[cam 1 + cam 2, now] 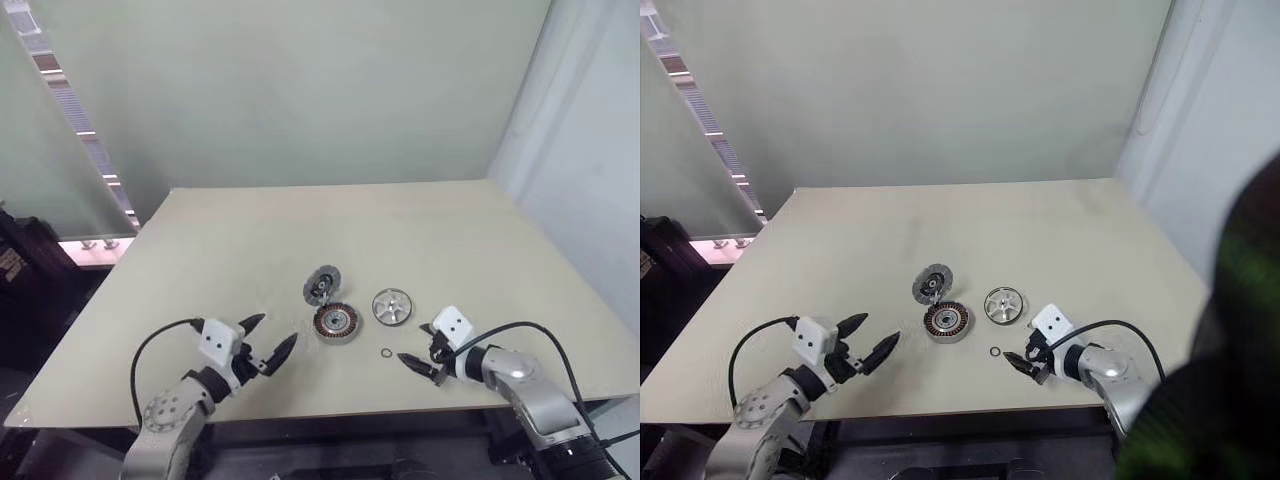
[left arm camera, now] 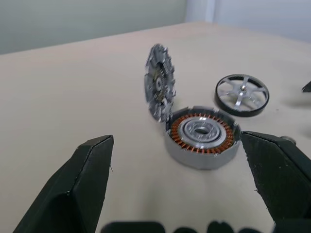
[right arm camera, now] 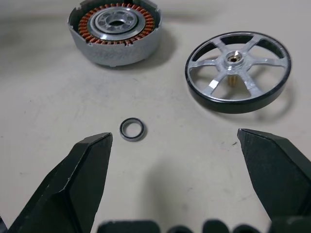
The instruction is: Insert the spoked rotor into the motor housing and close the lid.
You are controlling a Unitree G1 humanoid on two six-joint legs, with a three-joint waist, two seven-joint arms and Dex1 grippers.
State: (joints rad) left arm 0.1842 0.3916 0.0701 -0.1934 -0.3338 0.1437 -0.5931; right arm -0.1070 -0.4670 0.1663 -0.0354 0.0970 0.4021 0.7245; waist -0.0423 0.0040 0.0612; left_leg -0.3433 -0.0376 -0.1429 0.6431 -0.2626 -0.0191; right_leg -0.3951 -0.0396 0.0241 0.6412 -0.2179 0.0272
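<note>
Near the front middle of the pale surface [image 1: 300, 230], grouped close together: the motor housing [image 1: 337, 322], the lid [image 1: 322, 286], the spoked rotor [image 1: 391, 306] and a tiny thin ring [image 1: 386, 352].

Motor housing lying flat, open side up, copper-red windings ringing a pale centre. Lid just behind it, tilted up on its edge, lower rim at or against the housing's far wall; contact probable from the left wrist view, hard to confirm. Spoked rotor flat on the surface beside the housing, toward the robot's right, a narrow gap between them, silver spokes and hub facing up inside a dark rim. Tiny ring lying alone in front of that gap, nearer the robot, touching neither part.

Left gripper [image 1: 268, 344] hovering low, to the left of the housing and slightly nearer the front edge, jaws spread wide and released, grasping nothing. Aimed toward the housing, with bare surface between.

Right gripper [image 1: 420, 362] to the right of the ring and in front of the rotor, jaws likewise spread wide, empty. Ring lying just ahead of the left-hand finger [image 3: 73, 187] in the right wrist view, rotor further ahead, in line with the right-hand fingertip.

Nothing lying over the housing's open top; the tilted lid rising only behind it. Black cables trailing from both wrists, clear of the parts. A plain pale wall beyond the far edge.
</note>
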